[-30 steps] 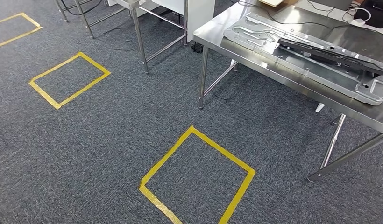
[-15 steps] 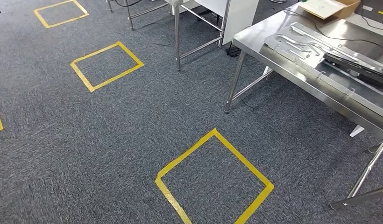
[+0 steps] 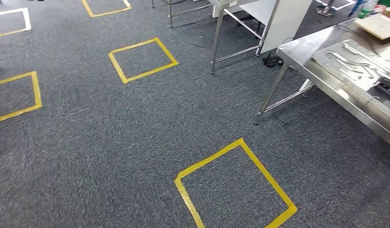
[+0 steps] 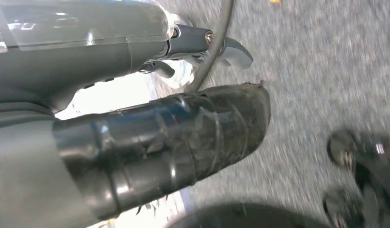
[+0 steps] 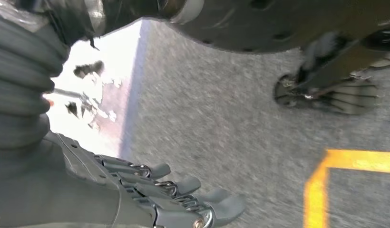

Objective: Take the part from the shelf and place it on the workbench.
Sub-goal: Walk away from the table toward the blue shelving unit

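A steel workbench (image 3: 302,50) stands at the right edge of the head view. A large grey stamped metal panel (image 3: 350,64) lies flat on it. My left hand (image 4: 183,128) hangs over the grey carpet in the left wrist view, its taped thumb and its fingers (image 4: 231,50) apart with nothing between them. In the right wrist view my right hand (image 5: 150,194) also hangs above the carpet, its fingers (image 5: 217,206) stretched out and holding nothing.
Yellow tape squares mark the carpet: one close in front (image 3: 236,185), another further off (image 3: 141,59), one at the left (image 3: 17,95). A second steel table's legs (image 3: 216,42) and a white panel (image 3: 286,21) stand behind. A cardboard box (image 3: 381,26) sits on the bench's far end.
The camera has turned left: the whole scene has slid to the right of the picture. The workbench is now cut by the right edge, and more tape squares show at the left.
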`<action>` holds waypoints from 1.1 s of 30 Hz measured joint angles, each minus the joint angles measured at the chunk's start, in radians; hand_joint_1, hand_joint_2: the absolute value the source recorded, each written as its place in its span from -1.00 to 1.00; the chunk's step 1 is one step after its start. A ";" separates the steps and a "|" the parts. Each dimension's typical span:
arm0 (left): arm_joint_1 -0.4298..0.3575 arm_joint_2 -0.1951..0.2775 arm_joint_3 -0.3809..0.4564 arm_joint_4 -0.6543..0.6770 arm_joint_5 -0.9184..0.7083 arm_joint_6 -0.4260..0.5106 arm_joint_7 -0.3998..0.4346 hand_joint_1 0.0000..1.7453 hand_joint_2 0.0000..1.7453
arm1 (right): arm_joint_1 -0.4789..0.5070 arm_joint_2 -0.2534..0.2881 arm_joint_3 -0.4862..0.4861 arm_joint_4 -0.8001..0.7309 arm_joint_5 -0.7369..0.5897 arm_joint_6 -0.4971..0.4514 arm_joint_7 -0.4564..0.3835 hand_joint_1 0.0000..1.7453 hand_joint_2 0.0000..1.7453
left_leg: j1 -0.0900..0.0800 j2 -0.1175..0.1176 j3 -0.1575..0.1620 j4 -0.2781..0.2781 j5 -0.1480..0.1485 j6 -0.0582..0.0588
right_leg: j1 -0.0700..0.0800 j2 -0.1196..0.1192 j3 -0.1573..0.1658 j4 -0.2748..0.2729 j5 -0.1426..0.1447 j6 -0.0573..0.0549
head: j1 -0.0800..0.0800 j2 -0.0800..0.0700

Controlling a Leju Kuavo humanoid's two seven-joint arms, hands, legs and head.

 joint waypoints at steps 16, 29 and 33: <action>0.004 0.002 0.003 0.000 0.002 0.010 -0.004 -1.00 -1.00 | 0.001 0.004 -0.005 0.000 0.002 0.000 -0.001 -1.00 1.00 | 0.026 0.180 -0.009 0.016 -0.006 -0.043 | -0.038 -0.218 0.050 -0.019 -0.032 0.075 | 0.004 0.000; 0.002 0.003 0.004 0.000 0.002 0.011 -0.006 -1.00 -1.00 | 0.004 0.002 -0.005 0.000 0.003 -0.001 0.000 -1.00 1.00 | 0.001 0.030 -0.005 0.013 -0.002 0.000 | -0.006 -0.033 -0.018 0.058 -0.020 0.019 | 0.004 0.000; 0.005 0.002 0.004 0.000 0.001 0.011 -0.006 -1.00 -1.00 | -0.002 0.001 -0.005 0.001 0.003 -0.002 0.000 -1.00 1.00 | 0.005 -0.004 -0.013 0.008 0.006 -0.016 | -0.002 -0.034 0.010 -0.011 0.002 0.004 | 0.005 0.000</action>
